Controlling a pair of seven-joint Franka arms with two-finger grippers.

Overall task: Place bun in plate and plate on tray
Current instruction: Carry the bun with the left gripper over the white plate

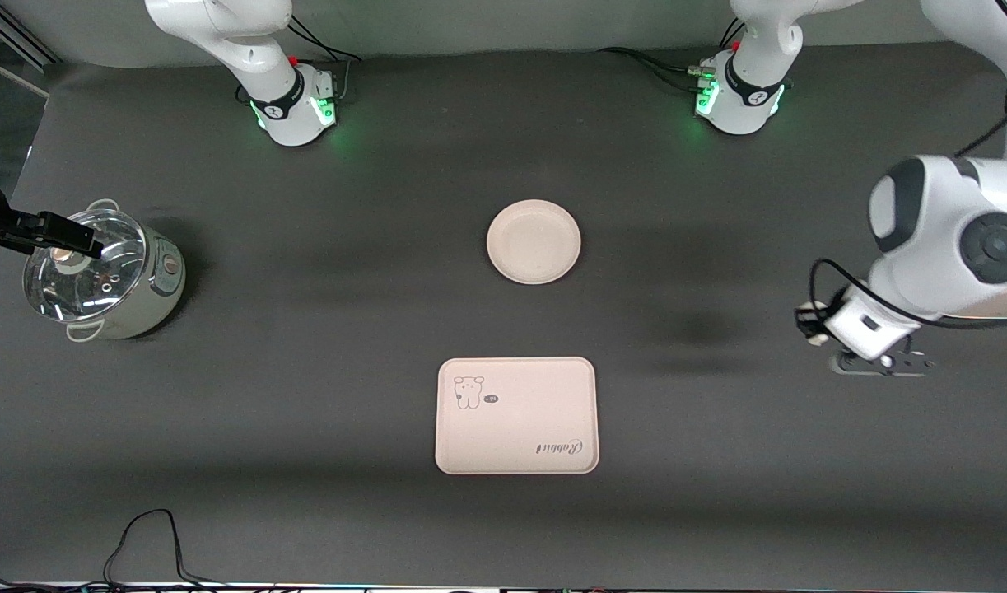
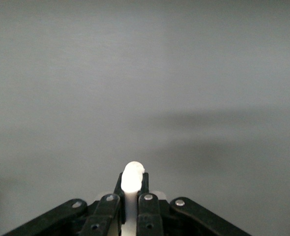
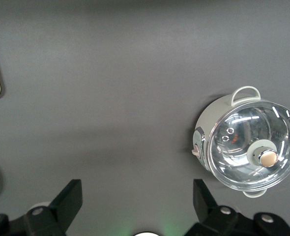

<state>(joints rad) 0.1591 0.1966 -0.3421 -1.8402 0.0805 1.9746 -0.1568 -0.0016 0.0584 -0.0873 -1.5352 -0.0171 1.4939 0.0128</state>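
at the left arm's end of the table, the left gripper (image 2: 132,206) hangs over bare mat, its fingers pinching the bun (image 2: 132,178). the plate (image 1: 533,241) lies mid-table, and the tray (image 1: 516,416) sits nearer the front camera, apart from it. the right gripper (image 3: 137,204), fingers spread wide, hangs over the lidded pot (image 1: 100,274) at the right arm's end.

It looks like a robot lab: two arm bases (image 1: 293,111) with green lights bolted on a dark covered tabletop (image 1: 305,412), loose cables (image 1: 149,543) at its edge
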